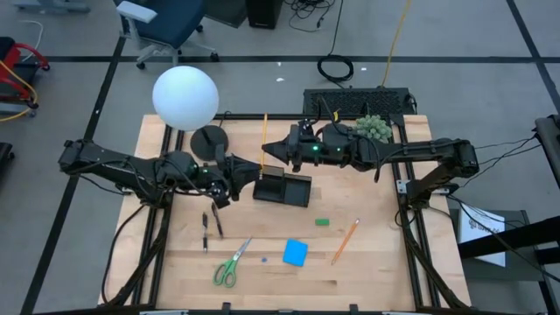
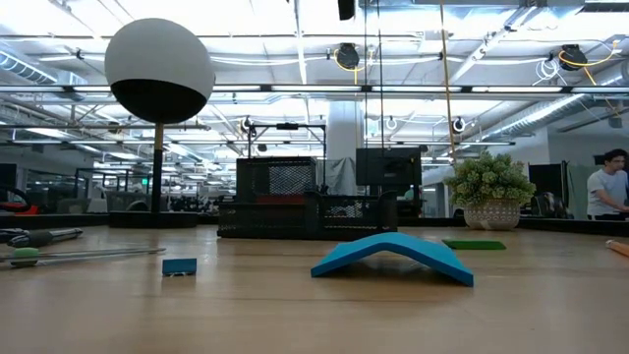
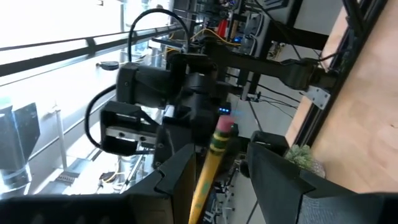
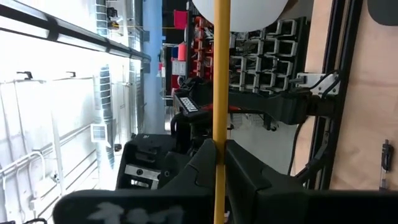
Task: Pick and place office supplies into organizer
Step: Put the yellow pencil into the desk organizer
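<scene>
Site check, high view.

R gripper (image 1: 278, 150), frame centre, is clenched on a thin orange-yellow pencil (image 1: 264, 131). The pencil stands upright just above-left of the organizer (image 1: 283, 186), a black, boxy plastic tray w/ compartments. L gripper (image 1: 234, 175) sits left of the tray, released. In its wrist view its fingers (image 3: 180, 174) flank the same pencil's eraser end; cannot tell if they touch it.

Count on the pale wood table (image 1: 385, 262), all lower half of frame, outside the tray:
- second pencil (image 1: 345, 241), 1, lying slantwise, lower right
- dark pens (image 1: 210, 227), 2, slim, lower left
- green-handled scissors (image 1: 232, 262), 1
- blue square pad (image 1: 295, 253), 1, arched up in low view
- green eraser (image 1: 322, 222), 1, small, flat

Upper area: white globe lamp (image 1: 185, 96), round black base (image 1: 208, 140), spiky green plant (image 1: 374, 129).
</scene>
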Robot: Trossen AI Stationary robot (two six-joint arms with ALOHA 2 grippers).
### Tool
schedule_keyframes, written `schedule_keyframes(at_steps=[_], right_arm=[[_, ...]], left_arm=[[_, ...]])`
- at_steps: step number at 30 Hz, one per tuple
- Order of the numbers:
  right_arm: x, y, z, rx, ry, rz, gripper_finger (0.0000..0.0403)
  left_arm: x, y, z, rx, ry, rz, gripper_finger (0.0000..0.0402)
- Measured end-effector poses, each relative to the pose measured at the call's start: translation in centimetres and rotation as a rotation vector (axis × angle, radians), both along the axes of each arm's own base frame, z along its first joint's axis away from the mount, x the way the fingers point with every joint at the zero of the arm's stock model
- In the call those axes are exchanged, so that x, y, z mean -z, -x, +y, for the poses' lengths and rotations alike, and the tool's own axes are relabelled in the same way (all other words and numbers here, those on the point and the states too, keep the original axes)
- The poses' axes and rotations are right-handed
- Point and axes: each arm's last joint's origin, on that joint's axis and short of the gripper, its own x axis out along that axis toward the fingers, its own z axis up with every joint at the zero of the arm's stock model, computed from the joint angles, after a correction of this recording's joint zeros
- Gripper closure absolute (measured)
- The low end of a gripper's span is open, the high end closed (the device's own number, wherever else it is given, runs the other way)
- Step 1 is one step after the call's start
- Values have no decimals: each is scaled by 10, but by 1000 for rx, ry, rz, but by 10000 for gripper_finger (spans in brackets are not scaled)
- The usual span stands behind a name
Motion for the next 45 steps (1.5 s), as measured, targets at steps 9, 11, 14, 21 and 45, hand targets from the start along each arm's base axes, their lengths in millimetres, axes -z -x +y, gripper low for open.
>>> schedule_keyframes(at_steps=[9,11,14,21,45], right_arm=[[1,0,11,-26,-21,4,394],[1,0,13,-16,-26,4,394],[1,0,16,-21,-27,5,394],[1,0,21,-30,-38,4,394],[1,0,28,16,-26,4,394]], left_arm=[[-1,0,0,-1,-3,-10,247],[-2,0,0,-1,-1,-24,247],[-4,0,0,-1,2,-36,247],[-4,0,0,-1,4,-36,247],[-4,1,-1,31,16,-38,248]])
